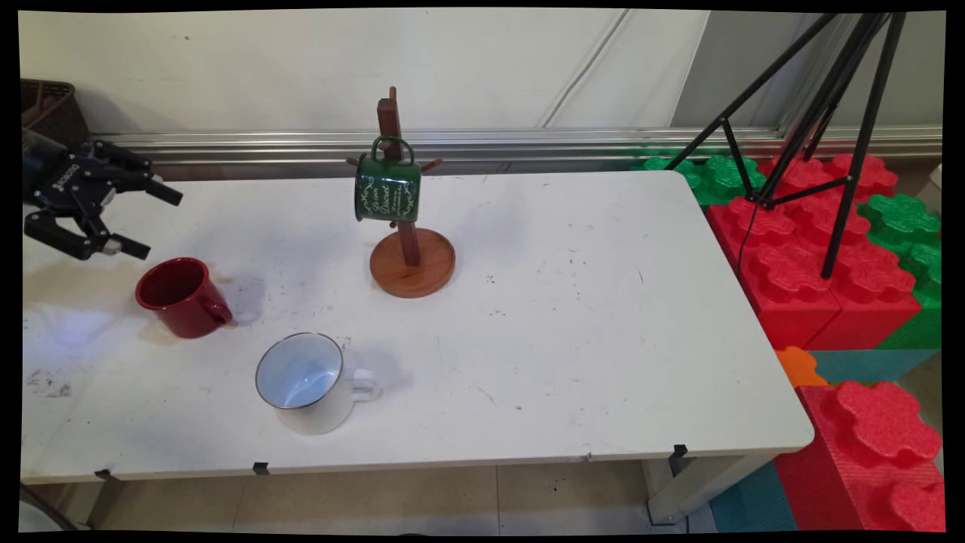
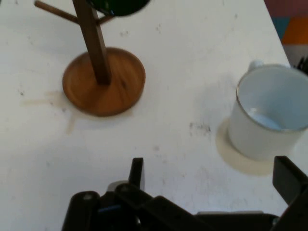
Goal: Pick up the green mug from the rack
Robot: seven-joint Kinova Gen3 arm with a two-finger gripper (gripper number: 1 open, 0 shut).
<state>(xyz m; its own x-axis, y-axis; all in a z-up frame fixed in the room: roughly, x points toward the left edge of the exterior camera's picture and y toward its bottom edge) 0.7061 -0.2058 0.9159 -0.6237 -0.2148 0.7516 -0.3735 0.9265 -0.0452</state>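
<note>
My black gripper (image 1: pixel 154 222) hovers open and empty at the table's left side, just above and left of a red mug (image 1: pixel 181 296) that stands upright with its handle to the right. A white enamel mug (image 1: pixel 305 381) (image 2: pixel 269 113) stands nearer the front edge, handle to the right in the main view. A wooden mug tree (image 1: pixel 411 260) (image 2: pixel 103 79) stands mid-table, and a green mug (image 1: pixel 387 188) hangs from one of its pegs. In the hand view only the fingers (image 2: pixel 136 172) rise from the bottom edge, with nothing between them; the red mug is out of that view.
A dark basket (image 1: pixel 49 109) sits at the back left by the wall. A black tripod (image 1: pixel 822 121) and red and green foam blocks (image 1: pixel 814 249) stand right of the white table (image 1: pixel 588 332).
</note>
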